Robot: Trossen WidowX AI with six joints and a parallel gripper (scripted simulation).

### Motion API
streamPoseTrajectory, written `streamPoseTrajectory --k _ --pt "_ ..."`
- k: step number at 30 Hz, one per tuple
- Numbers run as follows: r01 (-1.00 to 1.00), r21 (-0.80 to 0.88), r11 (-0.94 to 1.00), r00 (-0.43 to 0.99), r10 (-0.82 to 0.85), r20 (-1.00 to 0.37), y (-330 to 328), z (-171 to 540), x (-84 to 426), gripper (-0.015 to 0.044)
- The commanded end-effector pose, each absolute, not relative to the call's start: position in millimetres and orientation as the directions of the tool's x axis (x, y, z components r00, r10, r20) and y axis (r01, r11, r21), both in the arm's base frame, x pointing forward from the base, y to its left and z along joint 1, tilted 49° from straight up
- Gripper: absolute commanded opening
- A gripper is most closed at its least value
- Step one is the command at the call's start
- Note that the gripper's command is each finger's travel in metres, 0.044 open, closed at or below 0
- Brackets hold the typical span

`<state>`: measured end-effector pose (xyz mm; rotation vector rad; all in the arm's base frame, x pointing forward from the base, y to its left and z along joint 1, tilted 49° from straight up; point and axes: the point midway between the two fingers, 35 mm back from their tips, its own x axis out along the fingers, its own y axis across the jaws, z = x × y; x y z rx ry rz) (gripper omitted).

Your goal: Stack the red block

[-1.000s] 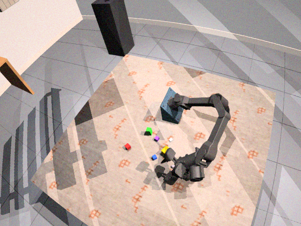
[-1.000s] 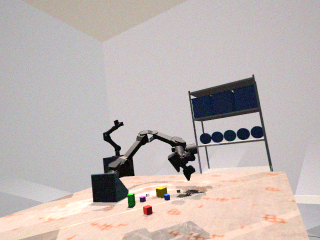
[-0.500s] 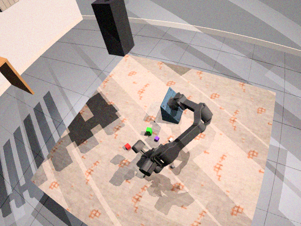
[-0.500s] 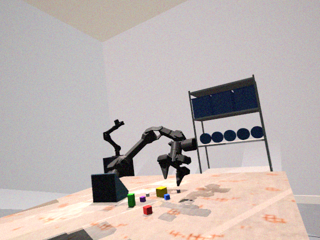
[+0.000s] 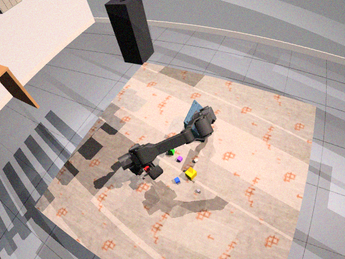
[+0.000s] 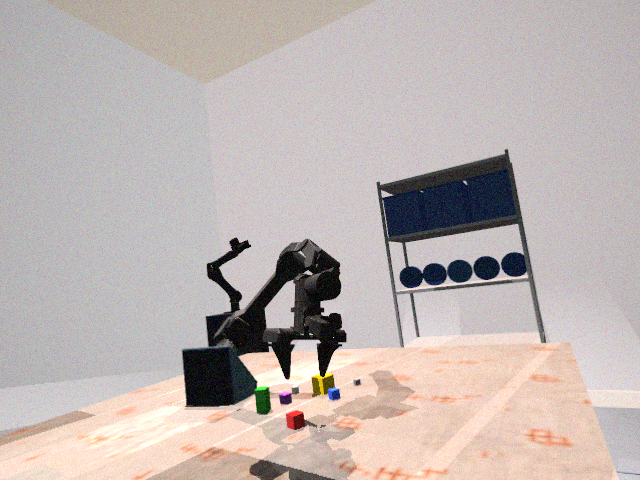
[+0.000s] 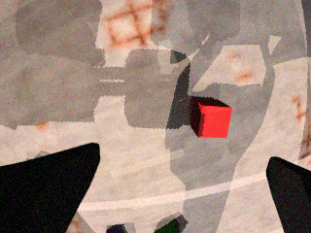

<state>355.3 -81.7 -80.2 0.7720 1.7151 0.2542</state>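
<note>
The red block (image 5: 146,168) (image 6: 295,419) (image 7: 212,118) lies alone on the patterned mat (image 5: 250,167). The green tower (image 5: 171,152) (image 6: 262,399) stands upright a short way off, toward the arm's base. My gripper (image 5: 146,170) (image 6: 305,374) (image 7: 187,161) is open wide and empty, pointing down. It hangs above the red block, well clear of it. In the wrist view the block shows between the two fingers, a little right of the middle.
A purple cube (image 5: 179,158) (image 6: 284,397), a yellow block (image 5: 191,172) (image 6: 322,383), a blue cube (image 5: 177,179) (image 6: 333,393) and two tiny pale cubes (image 5: 195,160) (image 5: 198,190) lie near the tower. A dark blue wedge (image 5: 192,111) (image 6: 211,382) stands at the arm's base. A shelf rack (image 6: 454,248) stands behind.
</note>
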Motion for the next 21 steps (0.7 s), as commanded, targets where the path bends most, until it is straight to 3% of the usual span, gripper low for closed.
streamPoseTrajectory --k 1,21 --pt "0.387 0.626 0.677 -0.064 0.697 -0.714 -99.8 -101.6 343.7 0.044" --pt "0.394 0.671 0.628 -0.031 0.739 -0.673 -78.1 -138.5 338.1 0.044"
